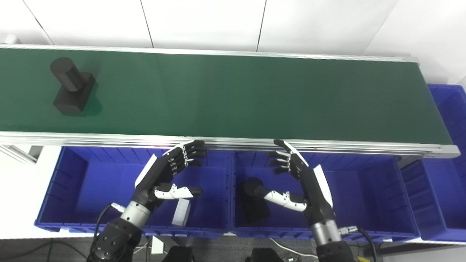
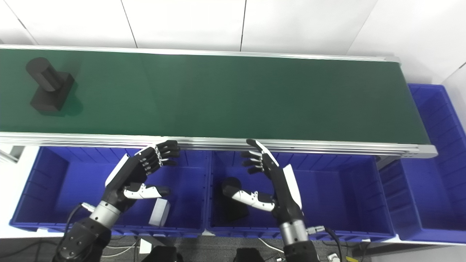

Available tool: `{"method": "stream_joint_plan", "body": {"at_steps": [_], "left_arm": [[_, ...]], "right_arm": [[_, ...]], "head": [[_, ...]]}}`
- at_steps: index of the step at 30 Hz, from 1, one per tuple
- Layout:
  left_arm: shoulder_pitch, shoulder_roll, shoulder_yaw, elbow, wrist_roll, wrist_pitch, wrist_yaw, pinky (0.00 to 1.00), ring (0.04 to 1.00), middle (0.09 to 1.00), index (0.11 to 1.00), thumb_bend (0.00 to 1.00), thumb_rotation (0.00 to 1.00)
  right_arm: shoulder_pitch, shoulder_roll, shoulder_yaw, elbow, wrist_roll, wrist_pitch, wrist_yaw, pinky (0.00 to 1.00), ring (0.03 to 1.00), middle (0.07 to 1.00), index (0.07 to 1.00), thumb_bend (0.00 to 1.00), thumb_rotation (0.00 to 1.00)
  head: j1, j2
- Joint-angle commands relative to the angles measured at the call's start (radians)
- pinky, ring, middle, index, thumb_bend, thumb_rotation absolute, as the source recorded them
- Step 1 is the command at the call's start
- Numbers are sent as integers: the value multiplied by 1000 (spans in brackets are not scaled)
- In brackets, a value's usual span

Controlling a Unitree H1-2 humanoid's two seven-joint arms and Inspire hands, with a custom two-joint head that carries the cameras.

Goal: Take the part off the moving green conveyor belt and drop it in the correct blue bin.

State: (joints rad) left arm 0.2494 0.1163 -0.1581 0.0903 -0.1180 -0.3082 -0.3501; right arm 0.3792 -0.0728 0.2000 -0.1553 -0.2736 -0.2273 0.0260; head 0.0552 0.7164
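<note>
A dark part, cylinder on a block, is seen at the far left of the belt, well apart from both hands; it is judged not yet picked, so grasp & drop are both left to do. The left hand is held open over the left bin, fingers apart, nothing gripped. The right hand is likewise open & empty over the middle bin. A similar dark part already lies in the middle bin, and a white block in the left bin, so prior sorting seems done and the middle bin is prob. the correct one. The dark part in the bin is partly hidden by the right thumb; a third bin at right is cut off by the frame edge, contents not visible. Belt motion & direction cannot be told.
</note>
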Motion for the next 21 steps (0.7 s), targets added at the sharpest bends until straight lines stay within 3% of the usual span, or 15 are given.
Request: {"method": "stream_joint_plan", "body": {"at_steps": [1,10,21], "left_arm": [[0,-16,-13,-3,20,-61,9,736,780,799,790,893,286],[-5,-58,-31,70,79,-142,49,728,780,806,796,885,266],[-15,-78,-39,114,85,-160,58,728,783,808,792,898,280]], "right_arm": [[3,-7,-5,-3,27,-73,-8,621,698,753,885,734,419],[-1,-44,-21,58,49,-147,-11,622,694,756,894,721,422],[-10,-54,-32,100,74,-188,-3,621,696,761,898,713,409]], "head": [[35,-27],[117,-104],[131,-136]]}}
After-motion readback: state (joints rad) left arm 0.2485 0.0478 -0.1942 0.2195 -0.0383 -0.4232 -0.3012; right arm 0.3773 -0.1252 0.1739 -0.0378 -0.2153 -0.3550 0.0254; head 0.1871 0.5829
